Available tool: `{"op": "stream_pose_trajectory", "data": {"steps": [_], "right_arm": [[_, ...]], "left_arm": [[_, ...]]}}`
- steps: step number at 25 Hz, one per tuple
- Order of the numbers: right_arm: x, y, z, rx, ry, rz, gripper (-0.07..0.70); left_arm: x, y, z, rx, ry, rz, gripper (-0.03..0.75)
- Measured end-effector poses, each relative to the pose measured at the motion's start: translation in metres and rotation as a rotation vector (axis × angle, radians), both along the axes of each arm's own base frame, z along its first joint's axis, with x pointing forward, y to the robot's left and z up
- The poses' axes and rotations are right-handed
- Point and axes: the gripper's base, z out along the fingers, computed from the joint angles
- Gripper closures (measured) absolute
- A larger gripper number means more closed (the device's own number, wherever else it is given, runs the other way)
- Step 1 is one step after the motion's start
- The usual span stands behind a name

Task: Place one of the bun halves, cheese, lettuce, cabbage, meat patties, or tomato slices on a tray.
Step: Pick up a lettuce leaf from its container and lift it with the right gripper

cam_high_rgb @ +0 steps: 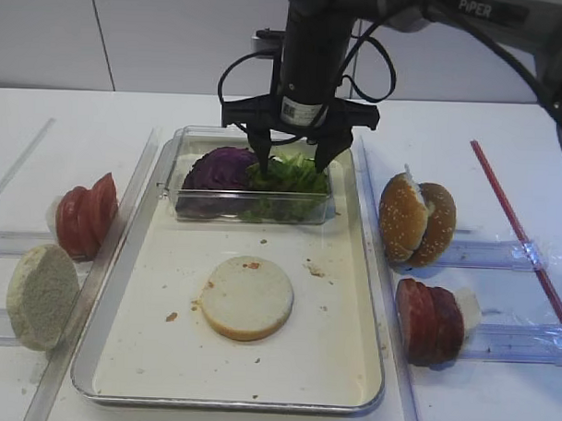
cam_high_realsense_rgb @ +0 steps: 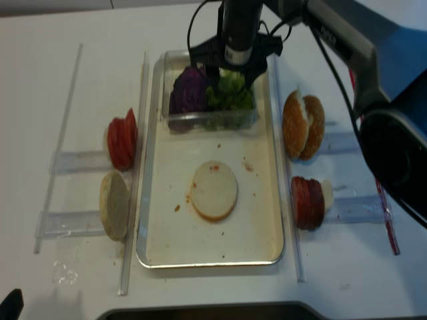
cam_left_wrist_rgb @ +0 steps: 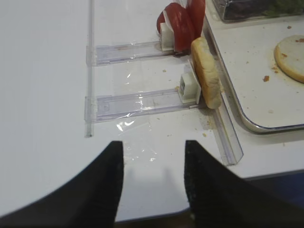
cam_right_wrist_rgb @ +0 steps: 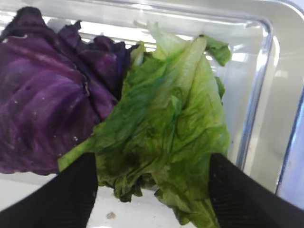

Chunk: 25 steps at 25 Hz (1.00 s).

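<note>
Bright green crinkled lettuce point(cam_right_wrist_rgb: 166, 137) beside purple cabbage point(cam_right_wrist_rgb: 47, 99), right gripper point(cam_right_wrist_rgb: 152, 194) jaws spread wide astride it.

White table point(cam_high_rgb: 468, 134) carries tray point(cam_high_rgb: 370, 297) at centre. Clear plastic rails point(cam_high_rgb: 501, 255) on both sides of tray. Left rails: tomato slices point(cam_high_rgb: 85, 215), bun half point(cam_high_rgb: 43, 295). Right rails: bun halves point(cam_high_rgb: 416, 222), more red slices point(cam_high_rgb: 429, 321). Red stick point(cam_high_rgb: 520, 233) at far right.

text: "PIPER" | on: right arm point(cam_high_rgb: 491, 15) | other labels: unreadable
</note>
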Motion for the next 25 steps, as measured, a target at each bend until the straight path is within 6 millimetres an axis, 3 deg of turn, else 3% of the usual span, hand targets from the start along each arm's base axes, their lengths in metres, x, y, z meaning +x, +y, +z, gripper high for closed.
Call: {"op": "stream_pose_trajectory", "data": {"steps": [18, 20, 25], "right_arm": [[0.007, 0.004, -0.033, -0.032, 0.048, -0.001, 0.173], [0.007, 0.005, -0.036, -0.035, 0.053, 0.001, 0.217], [0.007, 0.006, -0.037, -0.025, 0.056, -0.002, 0.416]], "left_arm": [[0.000, 0.000, 0.000, 0.000, 0.000, 0.000, 0.423], [0.000, 0.000, 0.000, 0.000, 0.000, 0.000, 0.423], [0.000, 0.000, 0.000, 0.000, 0.000, 0.000, 0.423]]}}
